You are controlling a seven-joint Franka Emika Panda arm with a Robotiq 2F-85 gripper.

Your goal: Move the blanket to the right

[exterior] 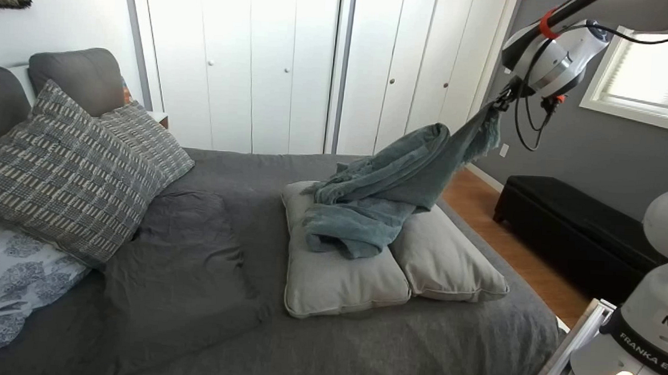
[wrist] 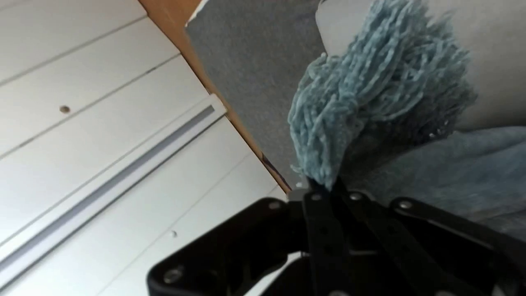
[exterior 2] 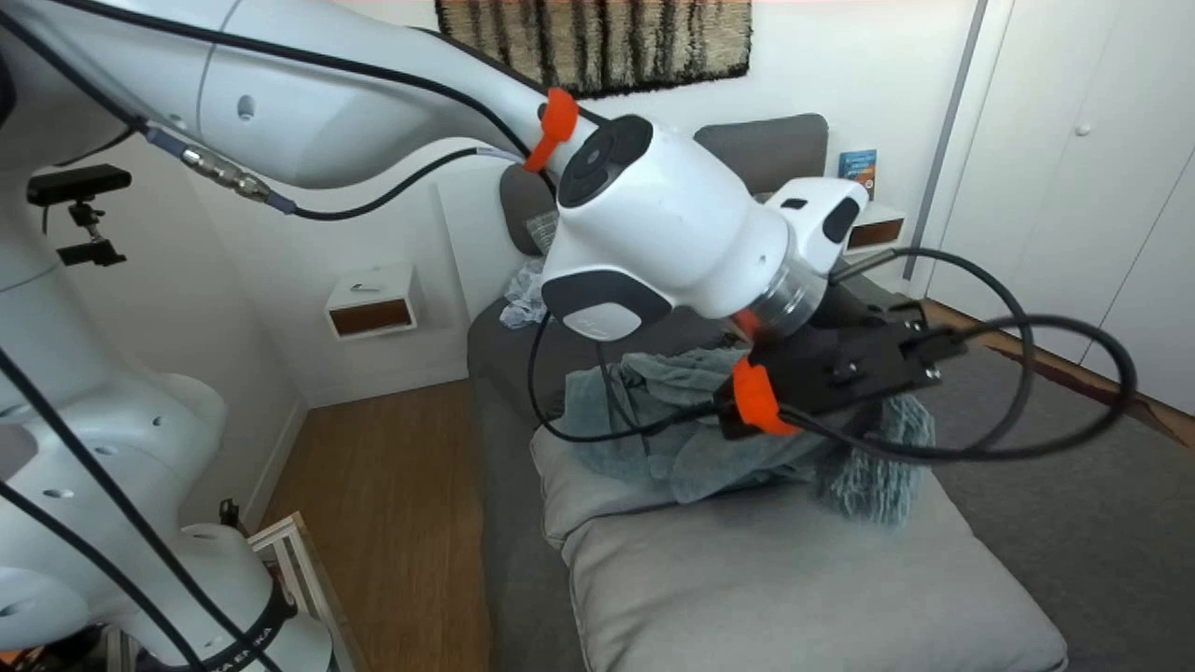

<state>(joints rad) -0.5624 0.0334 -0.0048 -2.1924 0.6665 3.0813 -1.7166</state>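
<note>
The blue-green blanket [exterior: 366,218] lies bunched on two light grey cushions [exterior: 343,285] on the bed. One end is pulled up and stretched to my gripper [exterior: 499,102], high above the bed's foot side. In an exterior view the blanket [exterior 2: 695,457] lies partly behind the arm, with its fringe [exterior 2: 878,476] hanging below the gripper. In the wrist view my gripper [wrist: 326,185] is shut on the fringed edge. The fringe [wrist: 370,78] sticks out past the fingertips, and the blanket body [wrist: 464,168] runs off to the right. The fingertips are partly covered by the yarn.
The grey bed [exterior: 208,295] carries patterned pillows [exterior: 77,180] at its head. A black bench [exterior: 571,234] stands by the wall beneath the window. White closet doors [exterior: 232,62] line the wall behind the bed. Cables [exterior 2: 1055,448] loop around the gripper.
</note>
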